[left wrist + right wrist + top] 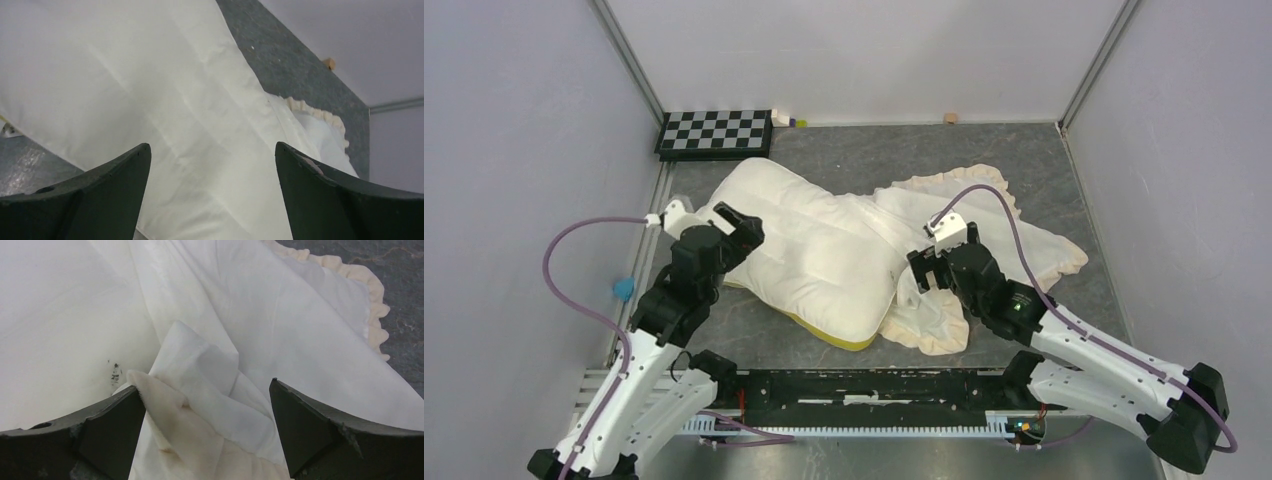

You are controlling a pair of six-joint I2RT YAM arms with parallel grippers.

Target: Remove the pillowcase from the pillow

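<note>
**Both grippers released, one at each end of the pillow**

Left gripper: jaws spread wide, nothing between them. It hangs over the pillow's left end. In the left wrist view, only plain cream fabric shows in the gap.

Right gripper: jaws also spread wide, gripping nothing. A crumpled fold of the pillowcase bulges up between the fingers, and a strip of its frill touches the tip of one finger. This gripper sits at the pillow's right end, near side.

The pillow lies flat on the grey table, its stitched channels uppermost and its yellow band showing along the near edge.

The pillowcase lies cream face up, spread out from the pillow's right end and overlapping it. The ruffled edging runs along its far and right borders. Whether that end of the pillow is inside the cover cannot be told.

A checkerboard lies beyond the pillow's far left corner.
</note>
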